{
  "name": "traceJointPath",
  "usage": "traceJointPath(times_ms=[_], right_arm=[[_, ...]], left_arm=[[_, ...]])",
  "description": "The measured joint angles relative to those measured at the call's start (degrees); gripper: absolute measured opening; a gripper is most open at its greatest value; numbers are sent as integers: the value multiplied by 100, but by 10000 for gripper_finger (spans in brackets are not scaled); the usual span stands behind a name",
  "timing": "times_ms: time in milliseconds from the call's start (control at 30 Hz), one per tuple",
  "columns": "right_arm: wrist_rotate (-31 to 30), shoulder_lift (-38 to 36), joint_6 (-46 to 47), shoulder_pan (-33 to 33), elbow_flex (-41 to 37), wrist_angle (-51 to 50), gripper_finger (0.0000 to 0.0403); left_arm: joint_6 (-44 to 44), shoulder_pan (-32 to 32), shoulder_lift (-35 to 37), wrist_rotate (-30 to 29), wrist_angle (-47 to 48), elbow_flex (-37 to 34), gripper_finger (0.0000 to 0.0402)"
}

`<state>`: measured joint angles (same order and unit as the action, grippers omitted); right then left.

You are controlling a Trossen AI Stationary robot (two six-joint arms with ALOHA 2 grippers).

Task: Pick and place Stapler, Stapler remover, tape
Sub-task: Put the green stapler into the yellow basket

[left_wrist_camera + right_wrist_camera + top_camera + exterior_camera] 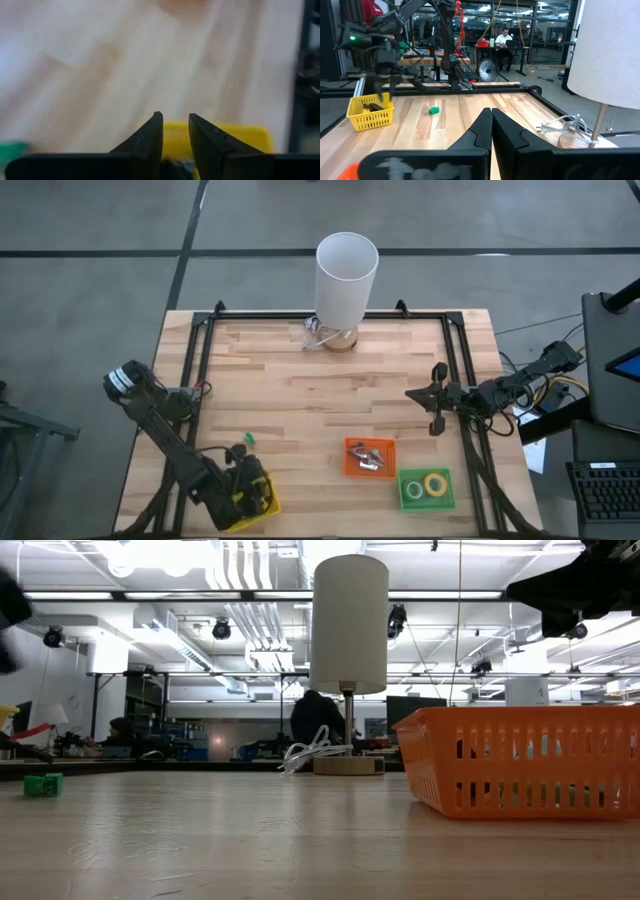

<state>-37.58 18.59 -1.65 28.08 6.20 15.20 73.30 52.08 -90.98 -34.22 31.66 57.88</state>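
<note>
Left end effector (pixel 247 480) over yellow basket (pixel 262 502), stapler (pixel 371 106) inside

The left arm stretches from its base at the table's left edge toward the near left corner, its forearm angled down and its wrist bent low; the left gripper (pixel 247 480) points downward, fingers (pixel 150 140) held a narrow gap apart in the left wrist view. The right arm reaches in from the table's right edge, held level above the surface, its right gripper (pixel 437 397) facing across the table with the two fingers (pixel 482 131) pressed together, tips touching
</note>
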Motion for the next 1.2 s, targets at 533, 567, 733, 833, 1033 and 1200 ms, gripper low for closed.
traceJointPath(times_ms=[533, 567, 733, 833, 1033, 1200], right_arm=[[0, -2, 2, 4, 0, 0, 8], [0, -2, 8, 4, 0, 0, 8], [0, -2, 8, 4, 0, 0, 8], [0, -4, 2, 4, 0, 0, 8], [0, -4, 9, 4, 0, 0, 8], [0, -4, 8, 2, 0, 0, 8]], left_arm=[[-548, -683, 461, 1387, 3205, -208, 80], [-732, -798, 460, 1529, 3176, -277, 80], [-1766, -1172, 408, 1637, 2738, -607, 97], [-2069, -1293, 402, 1649, 2393, -782, 115], [-2221, -1417, 402, 1822, 2062, -1187, 137], [-2088, -1422, 402, 1719, 1810, -1380, 130]])
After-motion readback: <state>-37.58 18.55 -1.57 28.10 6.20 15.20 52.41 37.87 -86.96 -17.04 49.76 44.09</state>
